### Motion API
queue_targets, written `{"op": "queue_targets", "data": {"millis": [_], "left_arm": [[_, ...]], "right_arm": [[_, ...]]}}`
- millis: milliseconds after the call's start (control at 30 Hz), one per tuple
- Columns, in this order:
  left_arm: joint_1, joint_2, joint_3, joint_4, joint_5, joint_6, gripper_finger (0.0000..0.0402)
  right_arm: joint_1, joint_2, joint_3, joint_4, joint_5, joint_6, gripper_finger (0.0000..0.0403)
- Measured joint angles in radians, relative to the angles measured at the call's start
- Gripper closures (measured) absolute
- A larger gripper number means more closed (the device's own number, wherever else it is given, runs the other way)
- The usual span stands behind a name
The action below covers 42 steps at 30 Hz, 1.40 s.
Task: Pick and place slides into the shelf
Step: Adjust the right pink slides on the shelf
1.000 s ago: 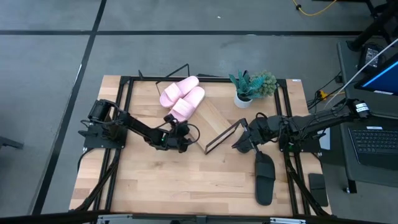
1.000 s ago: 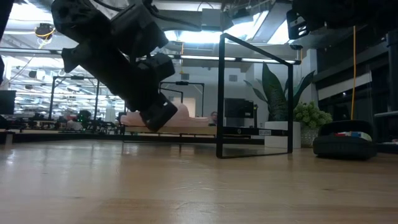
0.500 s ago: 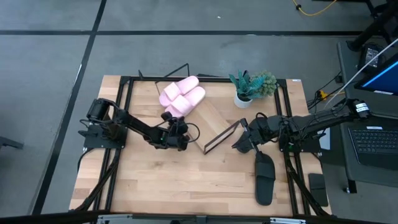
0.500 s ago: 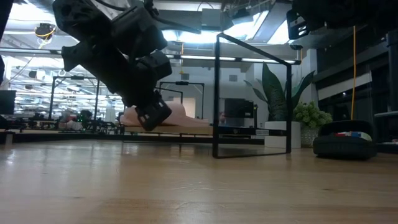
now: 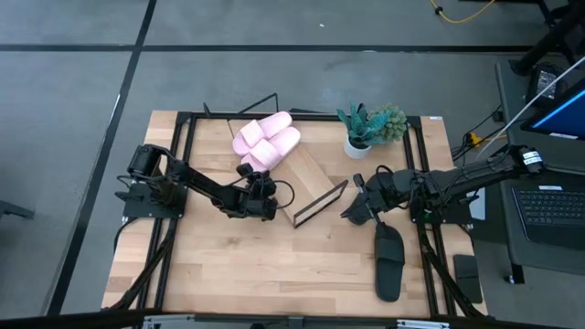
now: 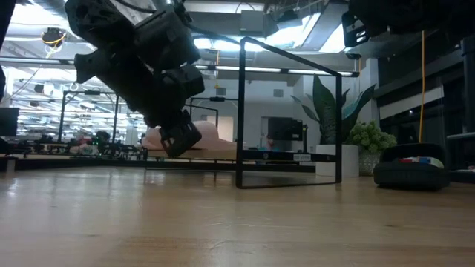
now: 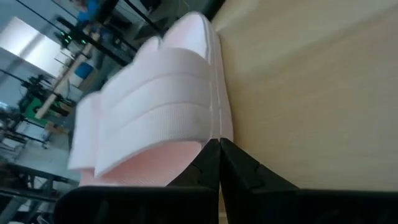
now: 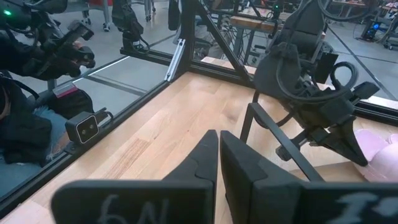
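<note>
Two pale pink slides (image 5: 266,142) lie side by side on the shelf's slanted board (image 5: 309,174), toward its far end. My left gripper (image 5: 250,176) is shut, just near of them, at the end of one pink slide (image 7: 161,112). The shelf's black wire frame (image 6: 289,119) stands upright at the near end. One black slide (image 5: 388,260) lies sole-down on the table's right side. My right gripper (image 5: 350,212) is shut and hovers right of the wire frame (image 8: 273,140), touching nothing that I can see. My left gripper presses its shut fingertips (image 7: 211,155) against the sole edge (image 7: 214,130) of the nearer pink slide, at one end of it. The fingers come from the table's near side, slanting along the slide. The slide lies strap-up on the board beside the other pink one.
A small potted plant (image 5: 370,128) stands at the far edge, right of the shelf. The black table frame (image 5: 183,164) runs along both sides. Bare wood spreads across the near half of the table (image 5: 274,265). A laptop (image 5: 548,206) sits off the right edge.
My shut left gripper has moved a little toward the far-left and pushed the pink slide up the board against its pair. The shelf has slid with it: its near wire frame has swung toward the table's left. My right arm has kept still.
</note>
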Motion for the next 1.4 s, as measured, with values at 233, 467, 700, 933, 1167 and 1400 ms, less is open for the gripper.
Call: {"op": "queue_targets", "data": {"millis": [233,467,700,933,1167,1400], "left_arm": [[-0.043,0.000,0.074,0.005,-0.193,0.186,0.0401],[-0.043,0.000,0.081,-0.049,-0.150,0.194,0.0401],[-0.071,-0.025,0.087,-0.045,-0.035,0.108,0.0402],[-0.094,-0.031,0.086,-0.119,0.134,0.004,0.0401],[-0.096,-0.031,0.086,-0.292,0.206,-0.151,0.0401],[-0.088,-0.031,0.086,-0.357,0.176,-0.175,0.0401]], "right_arm": [[0.000,0.002,0.000,0.000,0.000,-0.002,0.0382],[0.000,0.002,0.000,0.000,0.000,0.000,0.0382],[0.000,0.002,0.000,0.000,0.000,0.000,0.0382],[0.000,0.002,0.000,-0.001,0.000,0.003,0.0382],[0.005,0.002,0.000,-0.001,0.000,0.000,0.0382],[0.005,0.002,0.000,0.000,0.000,0.000,0.0382]]}}
